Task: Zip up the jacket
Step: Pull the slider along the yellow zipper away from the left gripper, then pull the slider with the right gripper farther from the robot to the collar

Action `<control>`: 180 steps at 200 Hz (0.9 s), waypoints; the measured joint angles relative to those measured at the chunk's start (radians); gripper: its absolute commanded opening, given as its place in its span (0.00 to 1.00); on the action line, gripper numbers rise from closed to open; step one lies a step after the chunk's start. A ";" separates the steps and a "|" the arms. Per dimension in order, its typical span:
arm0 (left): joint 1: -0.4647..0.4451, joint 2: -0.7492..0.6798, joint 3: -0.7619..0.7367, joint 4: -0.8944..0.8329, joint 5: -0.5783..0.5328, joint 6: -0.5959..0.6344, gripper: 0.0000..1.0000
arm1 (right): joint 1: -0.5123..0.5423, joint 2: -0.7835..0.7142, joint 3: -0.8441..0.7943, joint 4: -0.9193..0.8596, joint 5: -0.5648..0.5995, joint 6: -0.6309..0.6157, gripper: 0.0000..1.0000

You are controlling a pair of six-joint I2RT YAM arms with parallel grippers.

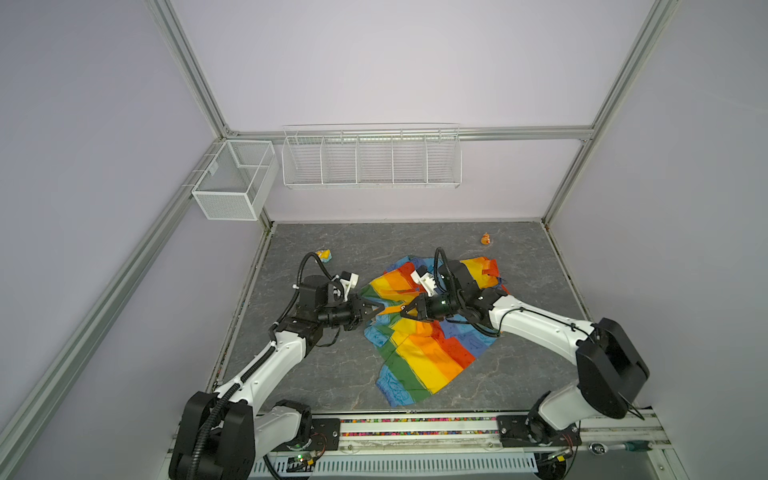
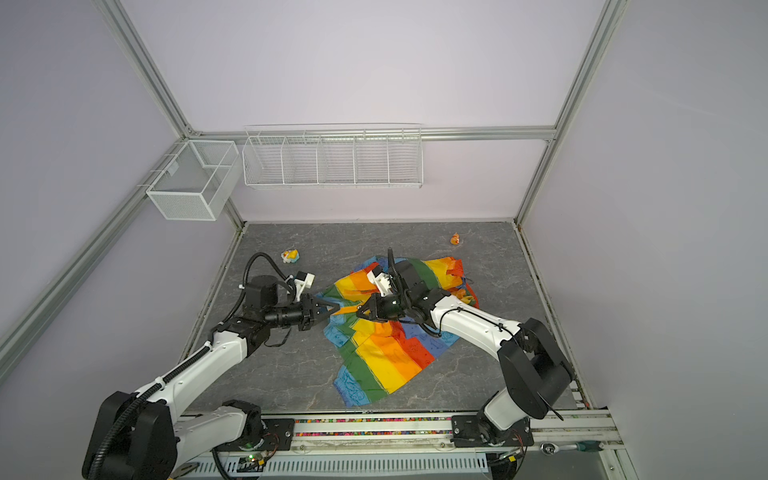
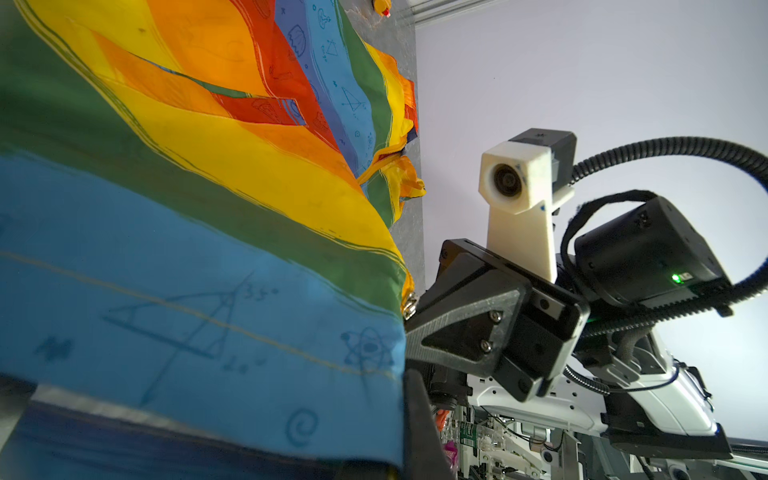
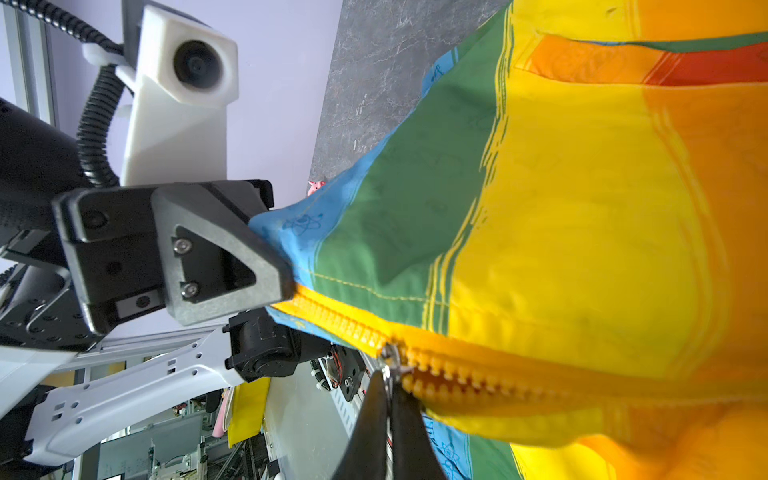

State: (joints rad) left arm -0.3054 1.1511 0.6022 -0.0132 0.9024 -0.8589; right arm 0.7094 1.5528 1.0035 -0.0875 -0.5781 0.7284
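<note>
The rainbow-striped jacket (image 1: 424, 345) (image 2: 386, 353) lies crumpled on the grey table, its hem end lifted between both arms. My left gripper (image 1: 376, 311) (image 2: 336, 309) (image 3: 405, 399) is shut on the blue hem corner at the zipper's lower end; the right wrist view shows it too (image 4: 270, 266). My right gripper (image 1: 405, 313) (image 2: 360, 312) (image 4: 388, 384) is shut on the metal zipper pull (image 4: 390, 359). The yellow zipper teeth (image 4: 332, 322) are joined from the hem to the slider and split apart beyond it. The two grippers are a short way apart.
A small toy with a pink pig's head sits behind the left arm, and an orange toy (image 1: 485, 239) (image 2: 455, 238) at the back right. A white wire rack (image 1: 370, 158) and a mesh basket (image 1: 235, 178) hang on the walls. A rail (image 1: 415, 432) runs along the table's front edge.
</note>
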 measured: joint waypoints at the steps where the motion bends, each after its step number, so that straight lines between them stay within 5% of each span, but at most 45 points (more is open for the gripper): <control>1: 0.000 0.000 0.000 0.000 -0.001 0.000 0.00 | 0.000 0.001 0.000 0.000 0.000 0.001 0.07; 180: 0.037 -0.058 0.013 -0.175 -0.168 0.114 0.00 | -0.137 0.034 -0.089 0.011 0.009 0.024 0.07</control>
State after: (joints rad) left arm -0.2684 1.0931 0.6155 -0.1883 0.7341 -0.7452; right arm 0.5728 1.5864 0.9150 -0.0765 -0.5694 0.7525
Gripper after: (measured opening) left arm 0.054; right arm 0.071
